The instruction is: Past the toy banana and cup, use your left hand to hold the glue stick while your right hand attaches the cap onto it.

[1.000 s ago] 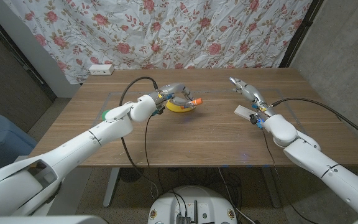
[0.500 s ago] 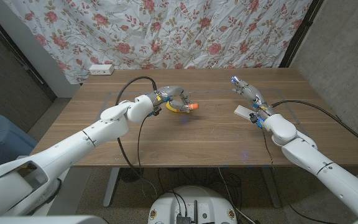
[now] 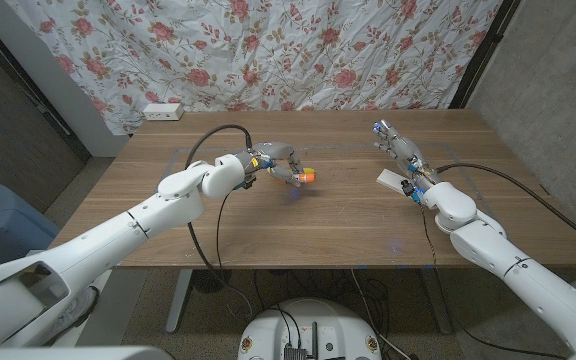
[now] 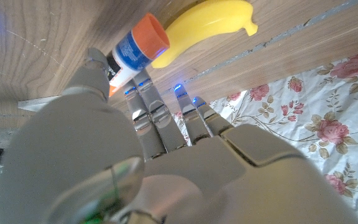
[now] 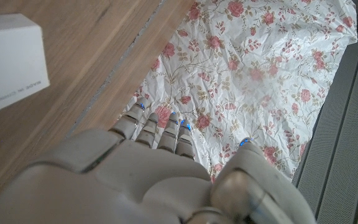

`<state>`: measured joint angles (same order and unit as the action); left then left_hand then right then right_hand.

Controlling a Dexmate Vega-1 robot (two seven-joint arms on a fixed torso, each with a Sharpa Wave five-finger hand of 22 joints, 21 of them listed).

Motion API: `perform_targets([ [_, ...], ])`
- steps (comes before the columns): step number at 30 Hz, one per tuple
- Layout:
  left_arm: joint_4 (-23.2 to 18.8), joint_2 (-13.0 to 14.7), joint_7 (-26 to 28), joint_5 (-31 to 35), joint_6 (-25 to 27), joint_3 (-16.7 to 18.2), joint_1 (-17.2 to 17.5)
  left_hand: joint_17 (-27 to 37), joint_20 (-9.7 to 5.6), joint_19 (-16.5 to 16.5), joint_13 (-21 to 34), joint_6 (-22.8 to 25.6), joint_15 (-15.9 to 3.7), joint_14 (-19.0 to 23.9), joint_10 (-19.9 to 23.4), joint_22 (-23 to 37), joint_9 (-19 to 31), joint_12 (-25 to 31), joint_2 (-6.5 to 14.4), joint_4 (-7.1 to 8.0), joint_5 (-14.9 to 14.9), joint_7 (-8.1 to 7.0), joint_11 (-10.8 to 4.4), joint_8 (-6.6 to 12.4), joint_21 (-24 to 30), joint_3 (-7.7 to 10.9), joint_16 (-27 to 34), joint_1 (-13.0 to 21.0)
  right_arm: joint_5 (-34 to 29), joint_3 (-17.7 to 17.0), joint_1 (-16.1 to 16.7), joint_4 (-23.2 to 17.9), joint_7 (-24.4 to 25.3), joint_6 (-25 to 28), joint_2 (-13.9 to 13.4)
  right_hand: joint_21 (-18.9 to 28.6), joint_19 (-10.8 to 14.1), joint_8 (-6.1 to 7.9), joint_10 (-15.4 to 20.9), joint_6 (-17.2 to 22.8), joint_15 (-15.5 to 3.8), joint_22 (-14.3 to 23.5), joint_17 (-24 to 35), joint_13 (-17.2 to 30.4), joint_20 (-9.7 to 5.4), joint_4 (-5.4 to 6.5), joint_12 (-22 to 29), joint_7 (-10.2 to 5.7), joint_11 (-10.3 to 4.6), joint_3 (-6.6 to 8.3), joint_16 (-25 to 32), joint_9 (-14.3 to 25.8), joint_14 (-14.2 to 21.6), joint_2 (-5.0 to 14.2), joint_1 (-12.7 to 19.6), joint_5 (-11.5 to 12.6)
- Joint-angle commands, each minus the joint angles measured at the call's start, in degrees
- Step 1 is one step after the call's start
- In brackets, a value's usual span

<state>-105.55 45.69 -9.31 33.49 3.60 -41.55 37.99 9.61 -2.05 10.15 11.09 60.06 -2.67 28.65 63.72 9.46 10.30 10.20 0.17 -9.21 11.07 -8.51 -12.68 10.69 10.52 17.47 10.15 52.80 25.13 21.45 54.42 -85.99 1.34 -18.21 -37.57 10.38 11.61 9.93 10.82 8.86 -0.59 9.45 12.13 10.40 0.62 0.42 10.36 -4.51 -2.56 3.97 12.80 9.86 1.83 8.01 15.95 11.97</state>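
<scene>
Head view: left hand (image 3: 280, 165) raised just over the wooden counter (image 3: 318, 215), fingers clamped on the glue stick (image 3: 301, 175), orange end pointing toward the middle; right hand (image 3: 393, 143) well apart near the far right, fingers spread, holding nothing, with a white box (image 3: 391, 181) lying just beside its wrist. No cup or cap made out here. Floral sheet (image 3: 298, 50) hung behind the counter, white power strip (image 3: 162, 111) at the back left corner, grey wall at right. Left wrist view: glue stick (image 4: 132, 53) pinched between thumb and fingertips (image 4: 143, 93), blue-and-white label and orange end visible, toy banana (image 4: 210, 22) lying on the counter just beyond it. Right wrist view: right hand (image 5: 160, 168) with fingers loosely apart and empty, white box (image 5: 8, 59) on the wood nearby, floral sheet beyond. Likely risks: grip looks shallow and near one end, so a push from the capping hand could tilt or slip the stick; cap not yet located, so a blind reach could knock the banana or the box; smooth wood would let a dropped stick roll away.
</scene>
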Motion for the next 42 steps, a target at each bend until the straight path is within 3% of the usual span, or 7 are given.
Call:
perform_targets([
  [1, -1.0, 0.8, -2.68, 2.83, 1.36, -0.37, 0.47, 0.12, 0.05, -0.09, 0.27, 0.34, -8.24, -0.1, 0.1, 0.12, 1.13, 0.47, 1.9, 0.12, 0.22, -0.87, -0.15, 0.59, -0.06, 0.28, 0.07, 1.4, 5.13, 0.16, -1.63, 4.76, -3.83, -2.19, 2.57, -0.16, -0.2, 0.15, -0.08, 0.02, -0.04, 0.14, 0.19, 0.12, -0.04, 0.17, 0.06, -0.07, 0.06, 0.17, -0.22, 0.16, -0.16, -0.13, -0.68, 0.1],
  [19, -0.85, 0.93, -4.84, 5.29, 2.13, -1.24, 0.38, 0.12, 0.05, 0.07, 0.23, 0.11, -8.56, -0.23, -0.7, 0.1, 1.06, 0.44, 1.94, -0.49, 0.37, -1.38, -0.25, 0.67, 0.05, 0.6, 0.16, 2.31, 7.64, 0.59, -3.01, 10.38, -5.3, -5.1, 6.1, 0.06, -0.12, 0.48, -0.1, 0.35, -0.31, 0.12, -0.03, 0.13, -0.26, -0.16, 0.23, 0.19, 0.13, 0.37, -0.3, 0.16, 0.19, -0.48, -0.62, 0.21],
  [42, -1.75, 0.86, -6.11, 10.88, 3.94, -2.05, 1.02, 0.19, 0.04, 0.12, 0.19, -1.08, -8.51, -0.27, -2.42, 0.09, 0.98, 0.33, 1.6, -0.55, 0.37, -2.08, -0.27, 0.45, 0.07, 0.5, 0.31, 2.76, 9.1, 0.84, -3.66, 14.49, -6.06, -7.81, 9.09, 0.49, 0.91, 0.74, 0.13, 0.87, -0.28, 0.11, -0.14, 0.16, -0.15, -0.32, 0.44, 0.29, 0.18, 0.73, -0.54, 0.18, 0.1, -0.54, -0.87, 0.33],
])
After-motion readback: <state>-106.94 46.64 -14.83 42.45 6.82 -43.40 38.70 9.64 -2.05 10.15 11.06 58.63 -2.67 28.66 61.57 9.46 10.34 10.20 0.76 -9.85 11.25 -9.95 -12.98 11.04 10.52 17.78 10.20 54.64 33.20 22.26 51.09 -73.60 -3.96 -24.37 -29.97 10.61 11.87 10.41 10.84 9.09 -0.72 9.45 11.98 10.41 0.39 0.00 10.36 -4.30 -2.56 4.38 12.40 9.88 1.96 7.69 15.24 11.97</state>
